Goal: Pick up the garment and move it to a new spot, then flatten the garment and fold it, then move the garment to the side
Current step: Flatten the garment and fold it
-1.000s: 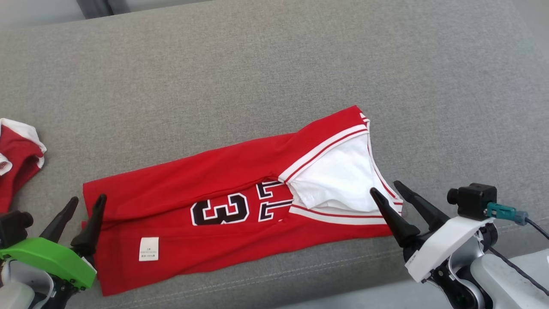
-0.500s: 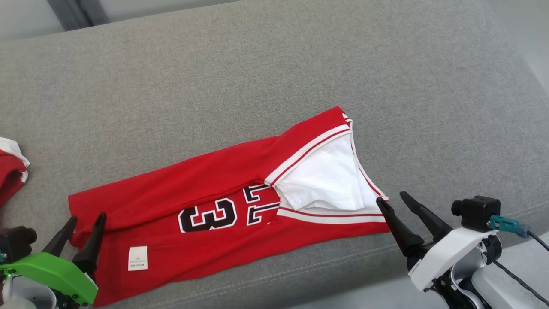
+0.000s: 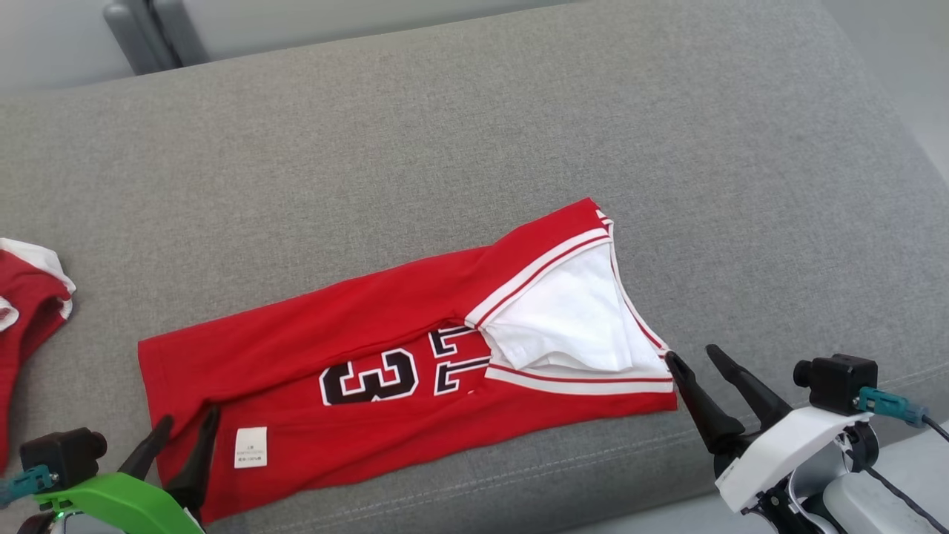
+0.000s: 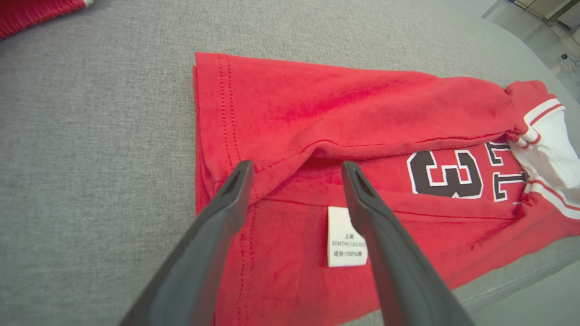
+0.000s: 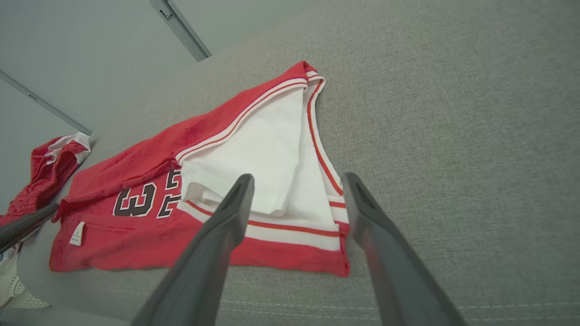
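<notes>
Open cushion (image 3: pixel 445 148) beyond garment (image 3: pixel 334 334) (cloth (image 3: pixel 30 311) left)

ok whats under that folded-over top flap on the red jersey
The flap lies over the jersey's printed front. Below its edge a black 3 and parts of two letters show, plus a white label. Whatever print continues beneath the flap is covered.
</notes>
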Robot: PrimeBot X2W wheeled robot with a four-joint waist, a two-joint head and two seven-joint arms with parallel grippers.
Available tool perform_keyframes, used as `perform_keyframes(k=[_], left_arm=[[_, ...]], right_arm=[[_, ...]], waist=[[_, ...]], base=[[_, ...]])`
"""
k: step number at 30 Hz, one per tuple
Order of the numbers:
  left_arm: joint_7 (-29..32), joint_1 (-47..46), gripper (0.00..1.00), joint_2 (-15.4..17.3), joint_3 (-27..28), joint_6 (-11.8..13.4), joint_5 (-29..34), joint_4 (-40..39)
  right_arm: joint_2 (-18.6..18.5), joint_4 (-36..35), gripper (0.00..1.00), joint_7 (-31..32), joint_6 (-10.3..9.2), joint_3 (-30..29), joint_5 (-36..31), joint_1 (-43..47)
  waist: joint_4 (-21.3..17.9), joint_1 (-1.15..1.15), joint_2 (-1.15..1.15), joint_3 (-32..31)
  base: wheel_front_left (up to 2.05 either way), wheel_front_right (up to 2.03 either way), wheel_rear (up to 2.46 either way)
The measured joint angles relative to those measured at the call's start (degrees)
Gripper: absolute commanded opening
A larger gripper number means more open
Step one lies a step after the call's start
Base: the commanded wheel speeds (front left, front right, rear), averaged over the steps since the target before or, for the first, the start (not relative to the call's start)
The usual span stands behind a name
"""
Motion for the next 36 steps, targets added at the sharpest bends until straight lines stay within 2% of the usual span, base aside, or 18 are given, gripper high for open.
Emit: perform_keyframes(k=[13, 20, 28, 36], left_arm=[[-0.09, 2.83, 1.0, -1.0, 0.91, 1.18, -0.02, 0.27], [-0.14, 3.46, 1.0, -1.02, 1.53, 2.82, 3.93, -0.56], [-0.15, 6.28, 1.0, -2.44, 7.33, 5.46, 9.99, -3.18], [-0.15, 10.71, 1.0, -3.79, 10.66, 6.21, 14.0, -8.32]], right_arm=[[-0.67, 1.74, 1.0, -1.08, -0.55, -2.49, 1.92, 0.7], [-1.43, 2.69, 1.0, -2.63, -1.38, -4.31, 2.77, 4.39], [-3.77, 2.7, 1.0, -4.3, -2.74, -6.91, 1.2, 5.47], [-4.33, 1.68, 1.0, -4.58, -3.02, -7.84, 0.76, 6.01]], waist=[[1.88, 0.0, 0.0, -2.92], [3.22, 0.0, 0.0, -5.54], [5.22, 0.0, 0.0, -7.97], [6.48, 0.0, 0.0, -7.77]], base=[[0.0, 0.0, 0.0], [0.0, 0.0, 0.0], [0.0, 0.0, 0.0], [0.0, 0.0, 0.0]])
